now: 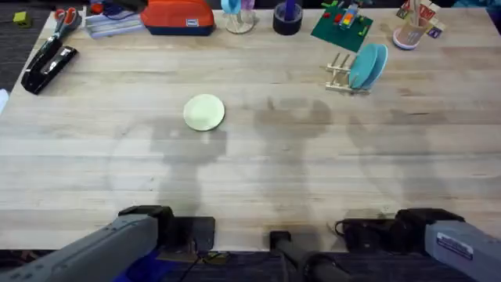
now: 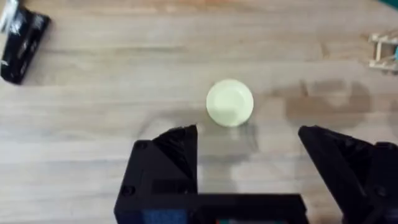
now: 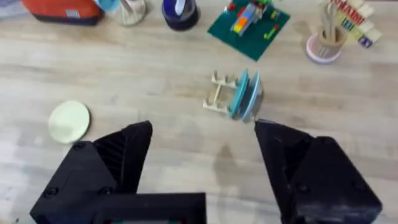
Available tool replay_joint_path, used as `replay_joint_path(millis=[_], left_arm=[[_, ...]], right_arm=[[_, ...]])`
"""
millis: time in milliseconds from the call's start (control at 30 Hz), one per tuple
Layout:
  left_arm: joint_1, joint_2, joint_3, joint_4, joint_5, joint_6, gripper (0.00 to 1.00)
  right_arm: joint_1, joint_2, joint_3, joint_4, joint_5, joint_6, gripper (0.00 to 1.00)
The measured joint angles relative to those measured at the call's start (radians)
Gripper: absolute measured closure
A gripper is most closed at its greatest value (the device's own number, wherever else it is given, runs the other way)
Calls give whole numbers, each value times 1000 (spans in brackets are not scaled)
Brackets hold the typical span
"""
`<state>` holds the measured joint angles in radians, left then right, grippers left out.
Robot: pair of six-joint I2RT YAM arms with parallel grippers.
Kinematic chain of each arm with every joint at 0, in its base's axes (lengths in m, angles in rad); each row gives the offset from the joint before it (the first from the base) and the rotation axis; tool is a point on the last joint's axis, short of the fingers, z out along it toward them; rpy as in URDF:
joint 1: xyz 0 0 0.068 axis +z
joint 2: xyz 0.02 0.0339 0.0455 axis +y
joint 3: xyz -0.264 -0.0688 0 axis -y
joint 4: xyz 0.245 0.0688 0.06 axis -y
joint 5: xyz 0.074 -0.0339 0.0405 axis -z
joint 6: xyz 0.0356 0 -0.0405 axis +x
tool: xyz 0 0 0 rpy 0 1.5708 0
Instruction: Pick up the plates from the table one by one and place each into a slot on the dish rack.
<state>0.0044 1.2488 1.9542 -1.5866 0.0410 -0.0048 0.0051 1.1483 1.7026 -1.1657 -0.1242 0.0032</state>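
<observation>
A pale cream-yellow plate (image 1: 204,112) lies flat on the table (image 1: 250,180), left of centre; it also appears in the left wrist view as the plate (image 2: 229,102) and in the right wrist view as the plate (image 3: 69,122). Two teal-blue plates (image 1: 368,66) stand upright in slots of the small wooden dish rack (image 1: 340,75) at the back right; the right wrist view shows these plates (image 3: 246,95) in the rack (image 3: 219,96). My left gripper (image 2: 249,146) is open, short of the cream plate. My right gripper (image 3: 202,146) is open, well away from the rack. Both arms sit near their bases.
Along the back edge stand an orange-red case (image 1: 177,16), a dark round cup (image 1: 287,17), a green brick baseplate (image 1: 342,26) and a pink holder with blocks (image 1: 412,30). A black stapler (image 1: 48,66) lies at the far left.
</observation>
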Motion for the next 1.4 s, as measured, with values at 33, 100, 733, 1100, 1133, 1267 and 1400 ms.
replay_joint_path(millis=[33, 100, 733, 1100, 1133, 1267, 1400], left_arm=[[0, 11, 11, -18, 0, 0, 8], [0, 35, 27, -52, 0, 0, 8], [0, 59, 33, -97, 0, 0, 8], [0, 59, 37, -103, 0, 0, 7], [0, 59, 37, -103, 0, 0, 13], [0, 59, 37, -103, 0, -3, 577], [0, 59, 37, -103, 1, -1, 953]], right_arm=[[0, 16, 17, -20, 0, 0, 9], [0, 40, 42, -51, 0, 0, 10], [0, 68, 58, -169, 0, 0, 6], [0, 68, 58, -171, 0, 0, 9], [0, 68, 58, -171, 0, 0, 9], [0, 68, 58, -172, 0, 0, 9], [0, 68, 58, -175, -1, 0, 9]])
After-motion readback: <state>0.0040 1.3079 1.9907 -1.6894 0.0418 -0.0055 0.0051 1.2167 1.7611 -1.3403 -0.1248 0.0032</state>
